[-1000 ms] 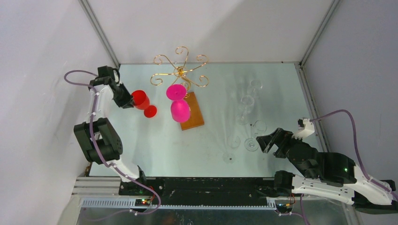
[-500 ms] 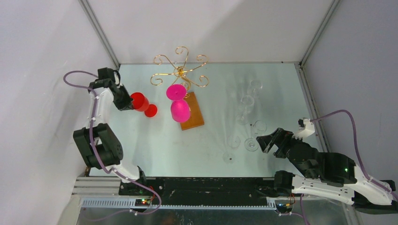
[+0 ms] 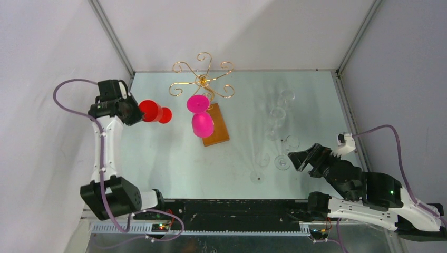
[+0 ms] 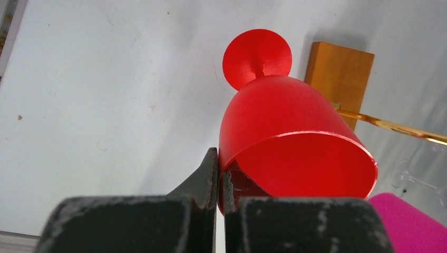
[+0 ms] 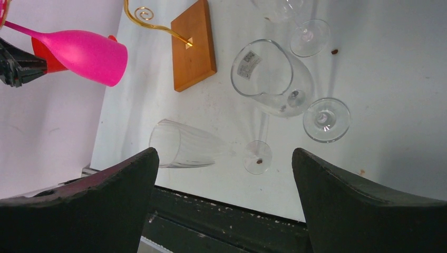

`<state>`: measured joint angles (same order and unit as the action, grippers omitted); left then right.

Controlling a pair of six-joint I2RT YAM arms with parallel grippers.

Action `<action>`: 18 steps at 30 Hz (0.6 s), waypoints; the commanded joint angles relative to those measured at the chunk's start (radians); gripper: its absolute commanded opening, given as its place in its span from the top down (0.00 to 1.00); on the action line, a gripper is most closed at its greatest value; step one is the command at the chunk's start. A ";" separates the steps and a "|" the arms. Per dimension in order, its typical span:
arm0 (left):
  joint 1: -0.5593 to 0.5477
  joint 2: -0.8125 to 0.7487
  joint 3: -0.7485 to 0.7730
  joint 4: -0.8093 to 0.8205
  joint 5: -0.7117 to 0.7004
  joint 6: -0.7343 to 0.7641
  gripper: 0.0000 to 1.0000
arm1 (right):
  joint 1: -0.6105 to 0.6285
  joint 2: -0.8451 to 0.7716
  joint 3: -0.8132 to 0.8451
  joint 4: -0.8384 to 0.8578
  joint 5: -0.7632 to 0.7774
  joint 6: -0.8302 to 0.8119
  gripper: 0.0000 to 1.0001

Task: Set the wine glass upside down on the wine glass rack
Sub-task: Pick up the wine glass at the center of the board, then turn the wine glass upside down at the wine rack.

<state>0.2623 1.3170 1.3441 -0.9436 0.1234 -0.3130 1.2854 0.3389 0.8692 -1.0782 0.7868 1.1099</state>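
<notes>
Left gripper clamped on red wine glass rim, finger inside bowl; I reckon grip leaves foot free for rack.

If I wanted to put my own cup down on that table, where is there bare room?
The widest bare patch of the table lies between the wooden base, the clear glasses and the near edge. The right side is crowded with those glasses; the rack fills the far middle.
</notes>
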 commanded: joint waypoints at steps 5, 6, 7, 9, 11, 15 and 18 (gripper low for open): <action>-0.006 -0.243 -0.085 0.069 0.040 -0.025 1.00 | 0.002 0.063 0.001 0.135 -0.018 -0.052 0.00; -0.006 -0.261 -0.093 0.080 0.044 -0.034 1.00 | 0.001 0.067 0.001 0.168 -0.032 -0.076 0.00; -0.007 -0.300 -0.109 0.087 0.055 -0.037 1.00 | 0.001 0.072 0.001 0.182 -0.036 -0.085 0.00; -0.006 -0.360 -0.136 0.112 0.066 -0.042 1.00 | 0.001 0.079 0.001 0.214 -0.041 -0.104 0.00; -0.006 -0.420 -0.160 0.137 0.076 -0.054 1.00 | 0.000 0.086 0.001 0.236 -0.041 -0.113 0.00; -0.006 -0.547 -0.222 0.203 0.084 -0.085 1.00 | -0.001 0.115 0.001 0.287 -0.057 -0.149 0.00; -0.006 -0.577 -0.231 0.178 0.111 -0.120 1.00 | -0.002 0.136 0.001 0.322 -0.073 -0.155 0.00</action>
<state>0.2600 0.7807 1.1206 -0.8177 0.1898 -0.3771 1.2850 0.4431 0.8680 -0.8497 0.7277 0.9855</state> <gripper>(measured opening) 0.019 0.997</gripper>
